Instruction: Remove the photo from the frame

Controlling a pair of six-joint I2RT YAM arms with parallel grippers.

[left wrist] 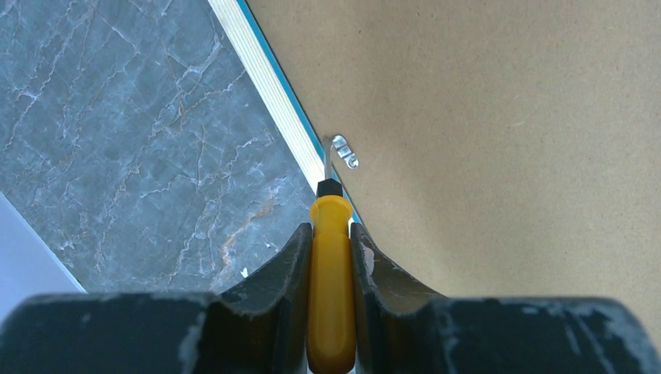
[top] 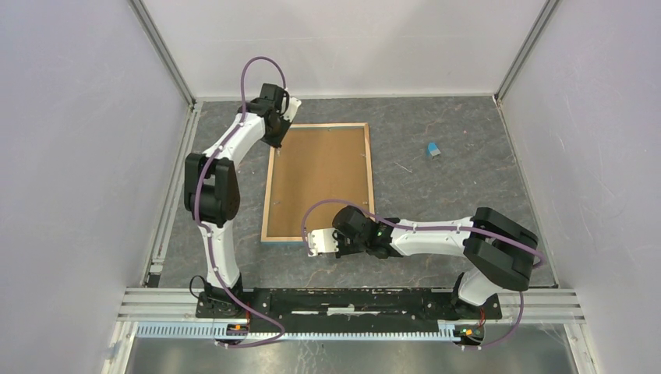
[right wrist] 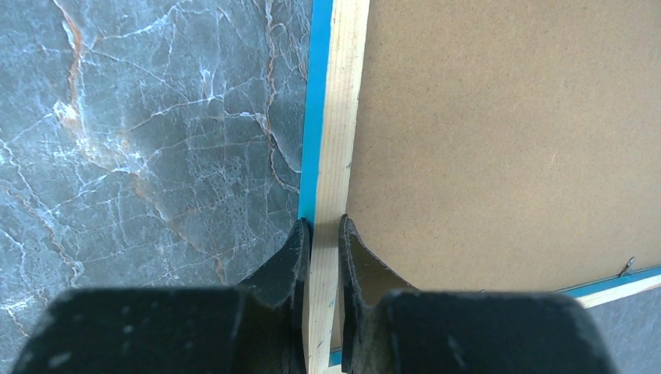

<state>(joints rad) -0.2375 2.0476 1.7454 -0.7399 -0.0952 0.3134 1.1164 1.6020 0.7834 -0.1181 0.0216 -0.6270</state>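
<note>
At frame (top: 316, 179) edges, left pincer (left wrist: 331, 231) holds screwdriver (left wrist: 330, 312), right pincer (right wrist: 323, 226) clamps.

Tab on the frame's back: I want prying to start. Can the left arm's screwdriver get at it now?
Probably yes. The screwdriver in the left fingers has its blade at the tab, with nothing between; the right fingers clamp the frame by its edge.

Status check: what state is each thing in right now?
frame: face down, backing board in place.
screwdriver: in left gripper, tip at a tab.
left gripper: shut on screwdriver.
right gripper: shut on frame's edge.
photo: hidden under the board.
</note>
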